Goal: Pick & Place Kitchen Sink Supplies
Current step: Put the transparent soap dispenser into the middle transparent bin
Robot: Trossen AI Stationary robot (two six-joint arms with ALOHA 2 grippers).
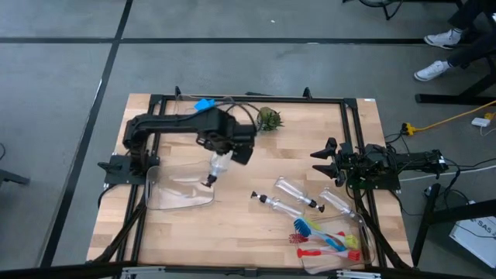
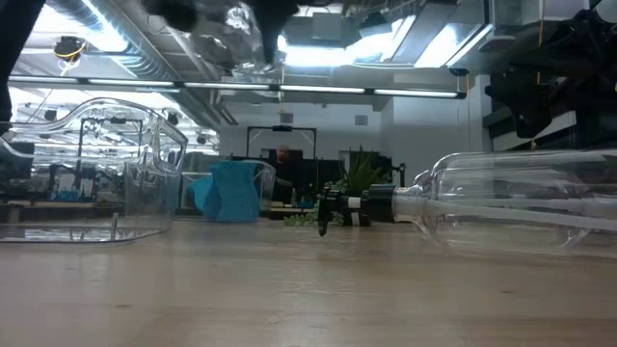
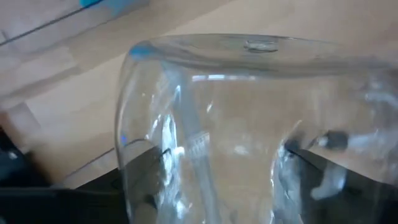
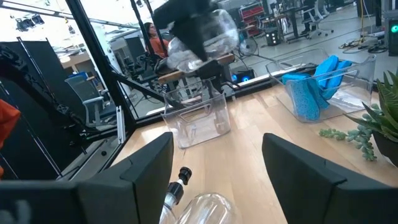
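Clear plastic bottle (image 1: 218, 165) is clamped in the left gripper (image 1: 225, 152), pump end pointing toward the near side, fingers grasping its body. In the left wrist view the bottle (image 3: 249, 124) fills the frame between the dark fingers (image 3: 140, 168). It hangs above the right edge of the clear bin (image 1: 174, 190) at the near left of the table (image 1: 232, 225).

For a clean drop I'd carry it a bit further left, so the bottle clears the bin wall, lower until it is inside, then let go. Releasing high risks a bounce off the rim or a tipped bin, since it looks light.

Right gripper (image 1: 324, 153) waits at the right edge of the table, jaws apart, holding nothing.

Three more bottles (image 1: 298, 194) lie near right of centre. Brushes (image 1: 325, 240), red, blue and yellow-green, are piled at the near right corner. Blue sponge (image 1: 204, 104) sits at the far edge, small plant (image 1: 270, 118) to its right.
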